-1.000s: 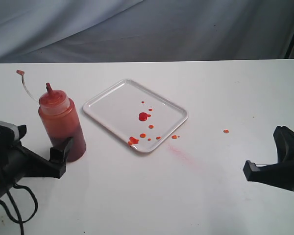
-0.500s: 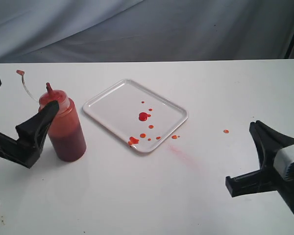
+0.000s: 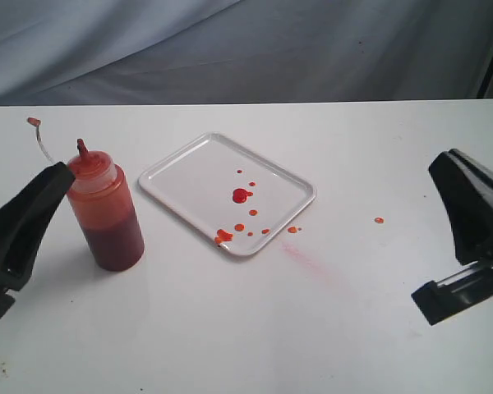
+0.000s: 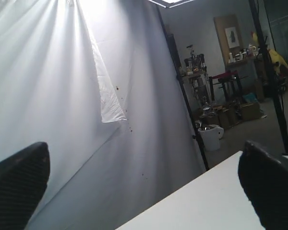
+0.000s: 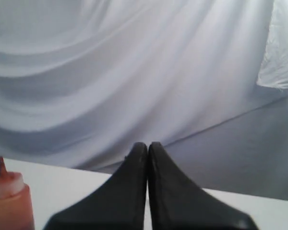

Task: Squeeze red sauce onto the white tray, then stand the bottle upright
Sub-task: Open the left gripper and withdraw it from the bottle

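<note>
Shows the left gripper (image 4: pixel 144 158) drawn back and lifted since a second ago. Then had a finger low against the bottle (image 3: pixel 107 209); now has a finger (image 3: pixel 33 209) higher, with the bottle's shoulder just ahead of its tip, apparently clear. Shows the right gripper (image 5: pixel 148 149) likewise swung upward, tips higher than before.

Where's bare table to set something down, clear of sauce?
Bare table behind the white tray, toward the curtain; the front strip between the bottle and the pink smear. Crowded: the tray's near corner with red sauce, plus a stray drop.
</note>
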Action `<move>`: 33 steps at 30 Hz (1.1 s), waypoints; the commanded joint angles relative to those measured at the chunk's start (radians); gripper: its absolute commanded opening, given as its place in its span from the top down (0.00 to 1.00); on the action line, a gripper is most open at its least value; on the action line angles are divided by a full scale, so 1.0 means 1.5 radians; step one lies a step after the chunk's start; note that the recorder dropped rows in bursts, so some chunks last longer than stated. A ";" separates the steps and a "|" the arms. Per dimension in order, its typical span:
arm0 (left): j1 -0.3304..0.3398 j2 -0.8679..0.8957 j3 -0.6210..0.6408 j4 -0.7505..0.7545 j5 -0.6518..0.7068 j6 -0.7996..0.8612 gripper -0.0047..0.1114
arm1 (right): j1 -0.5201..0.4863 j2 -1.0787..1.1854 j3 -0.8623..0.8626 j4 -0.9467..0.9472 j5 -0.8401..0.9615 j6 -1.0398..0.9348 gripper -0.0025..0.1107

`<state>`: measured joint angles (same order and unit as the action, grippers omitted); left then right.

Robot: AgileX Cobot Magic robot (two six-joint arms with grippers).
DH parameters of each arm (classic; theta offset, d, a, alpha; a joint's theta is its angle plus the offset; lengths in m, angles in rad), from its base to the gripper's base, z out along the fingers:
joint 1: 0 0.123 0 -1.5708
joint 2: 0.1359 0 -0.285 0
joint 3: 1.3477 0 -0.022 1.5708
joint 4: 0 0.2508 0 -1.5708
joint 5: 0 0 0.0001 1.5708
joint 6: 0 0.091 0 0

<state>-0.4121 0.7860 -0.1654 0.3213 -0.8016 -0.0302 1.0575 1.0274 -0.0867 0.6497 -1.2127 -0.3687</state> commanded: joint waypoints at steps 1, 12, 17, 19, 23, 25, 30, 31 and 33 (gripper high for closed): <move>-0.004 -0.002 0.005 -0.003 -0.057 -0.029 0.06 | 0.000 -0.054 -0.002 -0.023 -0.006 -0.018 0.98; -0.004 -0.002 0.005 -0.070 -0.082 0.005 0.88 | 0.000 -0.076 -0.052 -0.013 0.021 -0.103 0.98; -0.004 -0.002 0.005 -0.068 -0.131 0.042 0.96 | 0.000 -0.076 -0.052 0.007 0.019 -0.103 0.98; -0.004 -0.002 0.000 -0.068 -0.140 0.042 0.96 | 0.000 -0.076 -0.052 0.012 0.019 -0.102 0.98; -0.004 -0.002 -0.019 -0.063 -0.127 0.039 0.96 | 0.000 -0.076 -0.052 0.012 0.022 -0.102 0.98; -0.004 -0.002 -0.026 -0.063 -0.118 0.039 0.96 | 0.000 -0.076 -0.052 0.012 0.022 -0.102 0.98; -0.004 -0.002 -0.029 -0.063 -0.114 0.039 0.96 | 0.000 -0.076 -0.052 0.012 0.022 -0.102 0.98; -0.004 -0.002 -0.029 -0.063 -0.114 0.039 0.96 | 0.000 -0.076 -0.052 0.012 0.022 -0.102 0.98; -0.004 -0.002 -0.029 -0.063 -0.114 0.039 0.96 | 0.000 -0.076 -0.052 0.012 0.022 -0.102 0.98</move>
<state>-0.4121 0.7860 -0.2026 0.2307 -0.9815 0.0255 1.0575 0.9183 -0.1583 0.6630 -1.1711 -0.5162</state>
